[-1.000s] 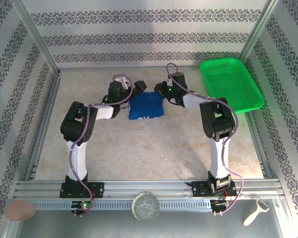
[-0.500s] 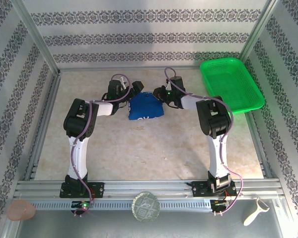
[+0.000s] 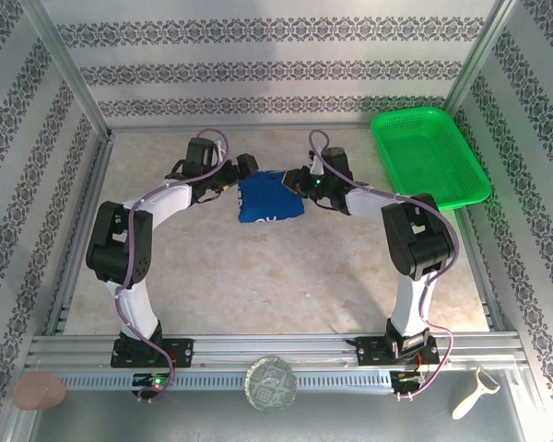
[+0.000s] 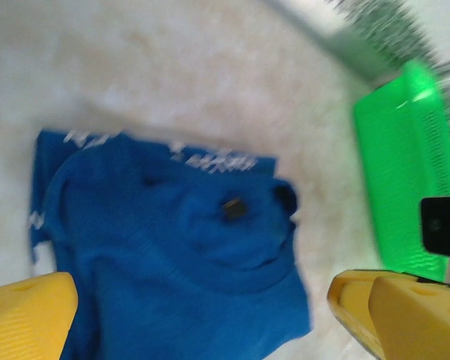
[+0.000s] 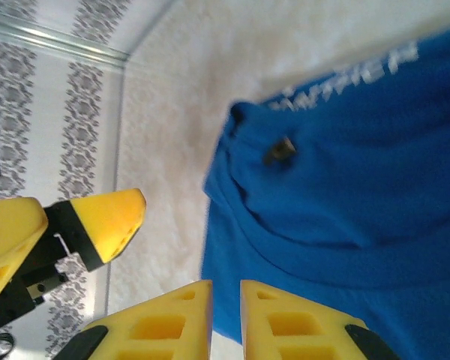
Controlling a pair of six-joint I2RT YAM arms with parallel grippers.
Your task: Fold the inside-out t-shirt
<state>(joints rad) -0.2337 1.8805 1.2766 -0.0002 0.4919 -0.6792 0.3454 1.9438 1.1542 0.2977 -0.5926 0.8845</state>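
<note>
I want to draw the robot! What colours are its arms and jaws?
Both the left arm and the right arm have white links and chunky black joints, with purple cables looping along them. The jaws are bright yellow with black bases.

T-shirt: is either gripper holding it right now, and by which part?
Nothing appears held. Left gripper is open over the t-shirt; right gripper is nearly shut at its edge, no cloth in the gap.

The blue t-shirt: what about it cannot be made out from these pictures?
White lettering on the t-shirt: too small in the top view, blurred in the left wrist view.
Its full outline: cut off by picture edges in both wrist views.
Whether the right pincer grips cloth: its own fingers cover that spot, right wrist view.
</note>
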